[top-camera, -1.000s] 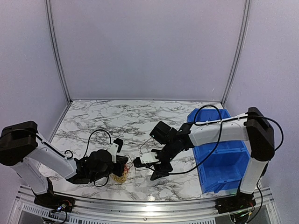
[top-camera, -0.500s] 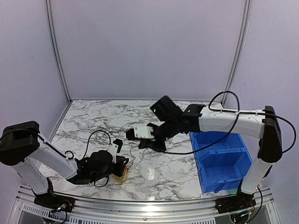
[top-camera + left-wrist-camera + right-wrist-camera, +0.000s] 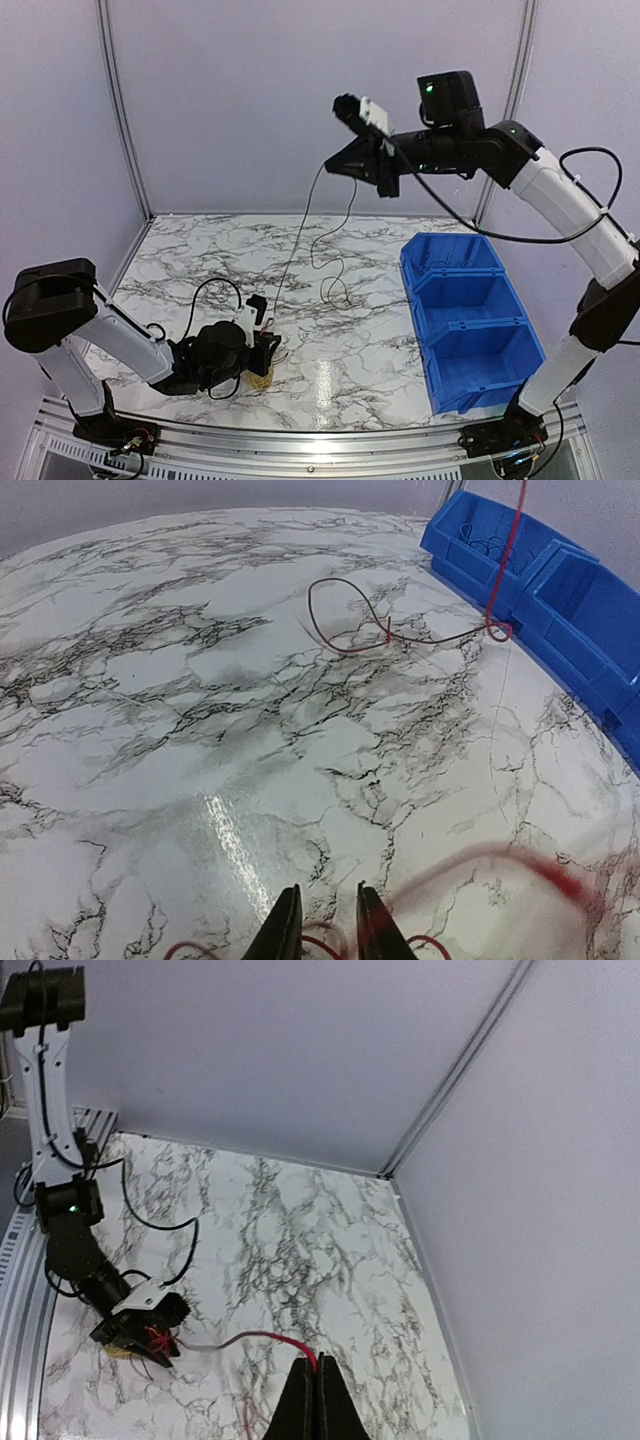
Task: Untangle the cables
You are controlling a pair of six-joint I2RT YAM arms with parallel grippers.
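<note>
The cables form a small yellow and red bundle (image 3: 259,377) on the marble table (image 3: 200,260) near the front left. My left gripper (image 3: 267,347) sits low on the bundle; its fingers (image 3: 283,932) stand narrowly apart with red strands (image 3: 330,948) caught between them. High above the table, my right gripper (image 3: 331,167) is shut on a thin red cable (image 3: 268,1337). That cable (image 3: 289,250) runs in a slack curve down to the bundle (image 3: 152,1340). Its free end hangs and loops onto the table (image 3: 385,635).
A blue bin (image 3: 470,320) with three compartments stands along the right side, and its wall (image 3: 575,605) is close to the red loop. Purple walls enclose the back and sides. A metal rail runs along the front edge.
The right gripper closed on the red cable and rose from table level to high at the back, drawing the cable out of the bundle. The left gripper stayed at the bundle.
</note>
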